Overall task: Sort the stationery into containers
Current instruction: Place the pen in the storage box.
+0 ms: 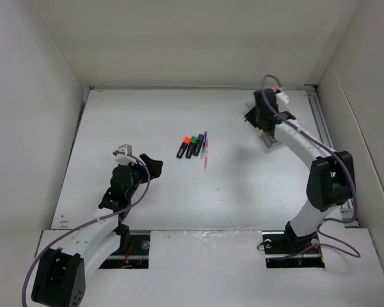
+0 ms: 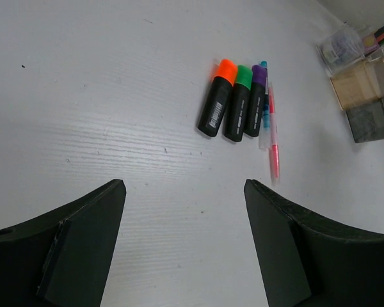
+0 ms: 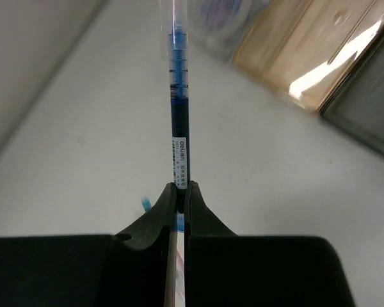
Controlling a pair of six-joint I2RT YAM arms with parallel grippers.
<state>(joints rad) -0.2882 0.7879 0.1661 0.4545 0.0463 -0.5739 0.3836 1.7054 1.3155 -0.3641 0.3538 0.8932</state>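
Observation:
Three stubby black highlighters lie side by side mid-table: orange cap point(image 2: 217, 99), green cap point(image 2: 239, 105), purple cap point(image 2: 256, 102). A thin blue-purple pen point(image 2: 265, 96) and a pink pen point(image 2: 274, 144) lie just right of them. My left gripper point(image 2: 184, 185) hovers open short of this group point(image 1: 192, 146), with only bare table between its fingers. At the back right, my right gripper point(image 3: 181, 188) is shut on a thin blue pen point(image 3: 178, 115), which sticks out ahead toward the containers point(image 3: 307, 51). In the top view that gripper point(image 1: 265, 114) is over the containers point(image 1: 270, 137).
The containers form a cluster at the far right: a clear box point(image 2: 342, 45), a tan one point(image 2: 361, 83) and a darker one point(image 2: 371, 118). White walls enclose the table on three sides. A metal rail point(image 1: 321, 121) runs along the right edge.

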